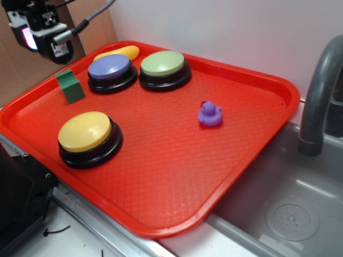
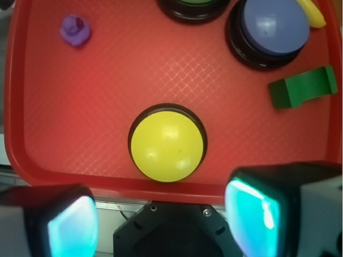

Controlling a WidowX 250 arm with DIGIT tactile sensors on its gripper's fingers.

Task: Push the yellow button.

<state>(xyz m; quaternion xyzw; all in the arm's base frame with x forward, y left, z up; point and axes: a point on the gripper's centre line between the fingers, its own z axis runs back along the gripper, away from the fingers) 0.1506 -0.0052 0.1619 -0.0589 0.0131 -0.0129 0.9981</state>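
Tray contents come first: the red tray (image 1: 252,139) holds six things on its textured floor. Nearest the front-left edge in the exterior view sits the yellow button (image 1: 86,131), its domed top on a wide black base, upright and clear of everything else. Behind it stands a small green block (image 1: 70,87), close to the tray's left rim. Further back are the purple-blue button (image 1: 110,68) and the green button (image 1: 163,63), side by side and nearly touching at their black bases. A yellow-orange oval (image 1: 118,52) lies behind the purple-blue button, against the tray's back rim. A little purple duck (image 1: 209,114) sits alone toward the right middle, well apart from the buttons.

The gripper (image 2: 161,222) hangs above the tray's near edge in the wrist view, its two fingers (image 2: 252,206) spread wide with nothing between them; the yellow button (image 2: 167,143) lies just ahead of the gap, untouched. In the exterior view the gripper (image 1: 40,29) is high at the upper left, off the tray.

The tray rests on a light counter, overhanging a grey sink (image 1: 289,198) at the right, where a grey faucet (image 1: 319,91) curves up. A pale wall runs behind, with brown board at the far left.
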